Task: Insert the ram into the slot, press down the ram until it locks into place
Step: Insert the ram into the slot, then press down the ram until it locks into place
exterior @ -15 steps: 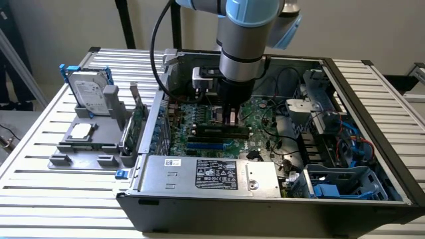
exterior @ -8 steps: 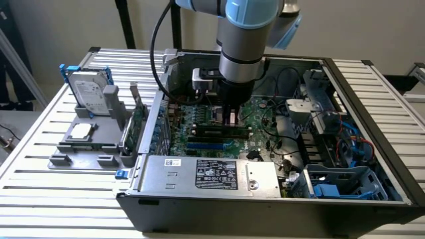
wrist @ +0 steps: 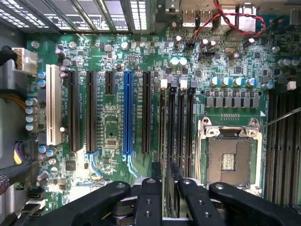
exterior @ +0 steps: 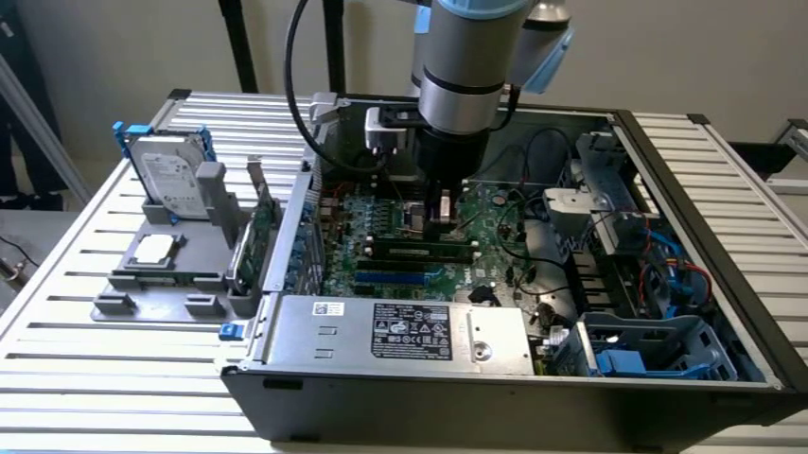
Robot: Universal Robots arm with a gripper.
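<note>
Beside the processor socket (wrist: pixel 229 157) on the motherboard (wrist: pixel 110 101), the hand's fingers are part open around the ram (exterior: pixel 423 250), edge-down along the slot (wrist: pixel 163 117), apparently to align its contacts.

No legible text; only illegibly small print on the power supply label (exterior: pixel 413 333) and hard drive sticker (exterior: pixel 173 175).

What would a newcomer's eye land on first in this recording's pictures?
The gripper reaches down into the open computer case, low over the green motherboard and its black memory sockets. In the wrist view a long blue socket stands out among black ones, with the metal-framed processor socket beside the memory sockets. On the exterior view's left, a hard drive stands in a grey fixture outside the case.
</note>
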